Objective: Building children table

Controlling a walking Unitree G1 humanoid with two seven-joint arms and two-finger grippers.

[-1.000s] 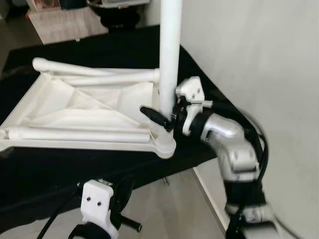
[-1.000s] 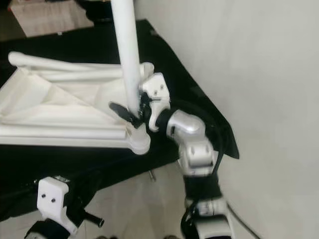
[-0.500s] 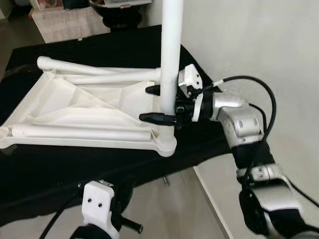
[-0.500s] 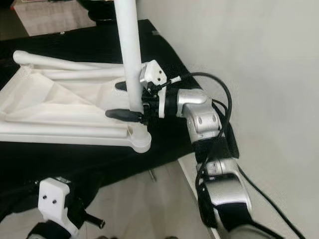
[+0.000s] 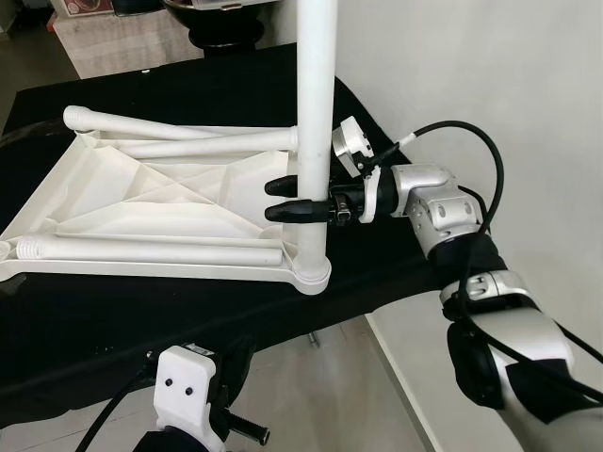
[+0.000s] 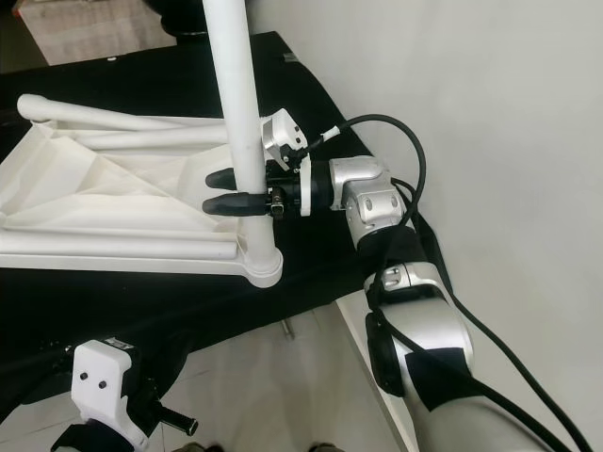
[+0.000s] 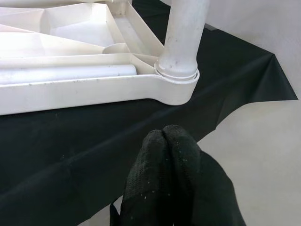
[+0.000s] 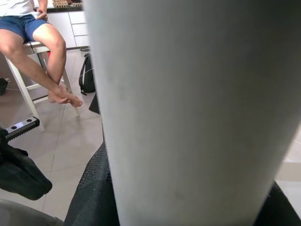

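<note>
The right gripper has turned flat, its fingers hugging the tall white plastic table leg standing in the upside-down white plastic tabletop, so the leg looks screwed in further, while the left gripper hangs low, fingers pressed together.

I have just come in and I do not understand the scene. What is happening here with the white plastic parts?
A small white plastic table top lies upside down on a black cloth. A round white leg stands upright in its near corner socket, and the right pincer grips that leg just above the socket. Other white legs lie loose on the top. The left pincer is shut, low in front of the table.
</note>
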